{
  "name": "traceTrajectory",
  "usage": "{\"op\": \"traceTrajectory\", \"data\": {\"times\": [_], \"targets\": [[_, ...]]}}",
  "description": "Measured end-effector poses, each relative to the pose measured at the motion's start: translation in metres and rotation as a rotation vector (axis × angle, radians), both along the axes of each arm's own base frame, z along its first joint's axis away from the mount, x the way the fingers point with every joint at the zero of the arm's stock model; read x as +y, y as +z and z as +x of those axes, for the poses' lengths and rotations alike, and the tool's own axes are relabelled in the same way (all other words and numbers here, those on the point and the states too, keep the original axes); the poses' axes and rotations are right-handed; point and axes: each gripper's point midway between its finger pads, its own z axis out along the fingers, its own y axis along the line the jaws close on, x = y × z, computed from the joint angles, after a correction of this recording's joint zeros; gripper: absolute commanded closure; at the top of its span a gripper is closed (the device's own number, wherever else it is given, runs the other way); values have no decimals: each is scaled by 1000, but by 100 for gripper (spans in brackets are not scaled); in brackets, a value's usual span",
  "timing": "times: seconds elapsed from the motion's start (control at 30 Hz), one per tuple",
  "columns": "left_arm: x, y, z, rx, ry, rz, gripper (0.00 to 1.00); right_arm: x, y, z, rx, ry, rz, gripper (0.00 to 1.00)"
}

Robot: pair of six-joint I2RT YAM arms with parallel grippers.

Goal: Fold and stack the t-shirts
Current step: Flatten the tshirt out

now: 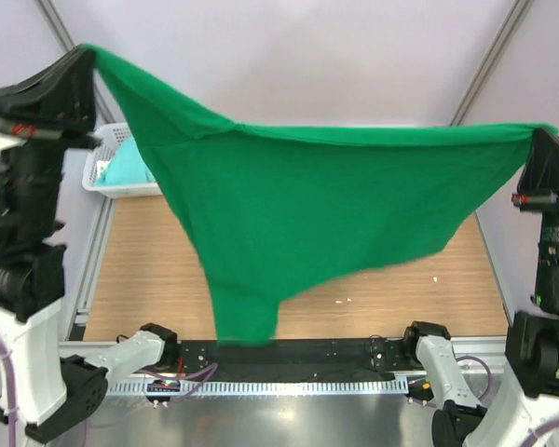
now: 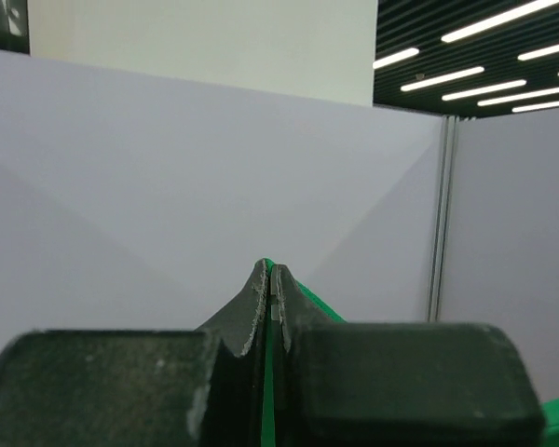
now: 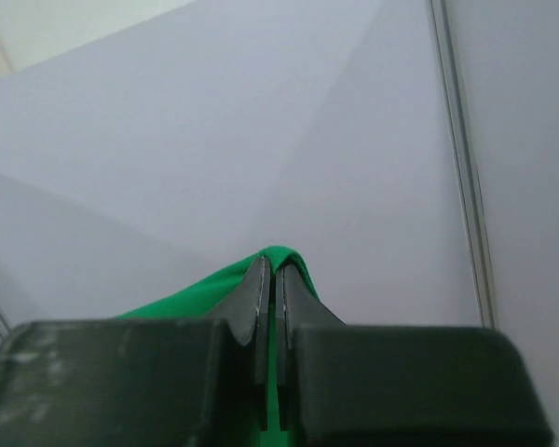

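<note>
The left gripper is raised high above the far left corner of the table, its jaws pressed together on a corner of the deep green t-shirt. In the left wrist view the two fingertips meet with only a thin strip of green cloth between them. The right gripper is raised over the right edge of the table and is closed in the same way on the opposite end of the shirt; in the right wrist view a fold of green cloth curls over the tips of its fingers.

The green shirt hangs in the air between the two grippers, clear of the table. Its top edge is pulled nearly taut from left to right, higher on the left. Below that edge the cloth falls in a broad smooth sheet that narrows to a hanging lobe, possibly a sleeve, over the near edge of the table, left of centre.

The paler mint t-shirt lies bunched in the white lattice basket at the far left corner of the table, partly hidden behind the green cloth.
</note>
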Motion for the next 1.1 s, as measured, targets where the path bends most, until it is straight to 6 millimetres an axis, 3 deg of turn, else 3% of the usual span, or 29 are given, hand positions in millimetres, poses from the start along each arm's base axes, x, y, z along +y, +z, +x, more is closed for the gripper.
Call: {"op": "traceTrajectory", "data": {"times": [0.13,0.27,0.33,0.43,0.53,0.6,0.7,0.77,0.83,0.9,0.93,0.97,1.03,1.1], "targets": [[21,17,-60,-101,-9,-31,100,11,18,-57,-103,-2,-23,99],[50,34,-138,-243,-29,-80,100,21,27,-110,-199,-3,-43,99],[60,40,-167,-302,-38,-98,100,25,31,-131,-238,-3,-50,99],[67,45,-188,-356,-45,-115,100,29,39,-150,-279,-3,-58,99],[64,47,-182,-354,-48,-114,100,29,39,-150,-280,-4,-58,99],[56,47,-163,-331,-47,-105,100,26,36,-138,-263,-6,-53,99],[36,43,-112,-262,-35,-78,100,17,20,-96,-205,-8,-37,99],[17,29,-58,-182,-21,-49,100,9,-3,-53,-137,-7,-20,99],[-7,-2,7,-73,0,-6,100,-4,-42,1,-31,-16,8,99],[-36,-59,86,69,21,54,100,-20,-105,69,130,-31,49,99],[-48,-89,117,136,29,85,100,-25,-129,90,188,-35,63,99],[-62,-125,153,207,35,117,100,-31,-167,120,277,-41,82,99],[-89,-218,222,376,41,195,100,-41,-231,162,396,-49,109,99],[-110,-324,275,558,41,280,100,-48,-303,196,539,-57,139,99]]}}
